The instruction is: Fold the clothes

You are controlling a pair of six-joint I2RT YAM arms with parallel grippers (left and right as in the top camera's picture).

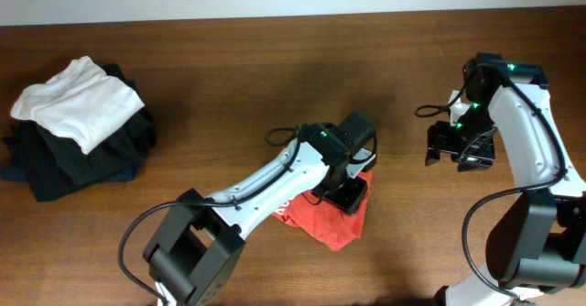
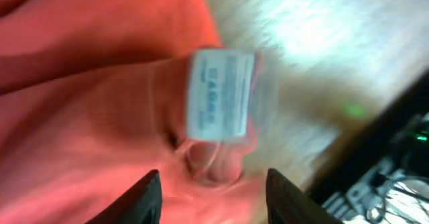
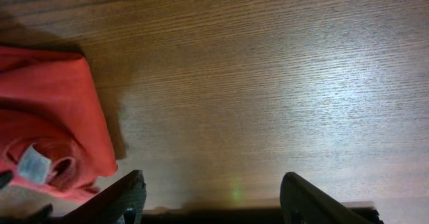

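Overhead: left gripper (image 1: 346, 194) over the crumpled T-shirt (image 1: 328, 228); right gripper (image 1: 458, 148) well apart.
Left wrist: jaws spread, neck tag (image 2: 221, 93) just ahead, blurry.
Right wrist: jaws spread, empty; T-shirt outside them, to one side.
Risk: left could pinch bunched collar layers and drag the wad.

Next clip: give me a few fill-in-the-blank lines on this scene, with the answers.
The left end effector is above the ____ T-shirt.
The white garment lies on ____ of the black garments.
The right end effector stands ____, over the wooden table.
Missing: red-orange; top; open.
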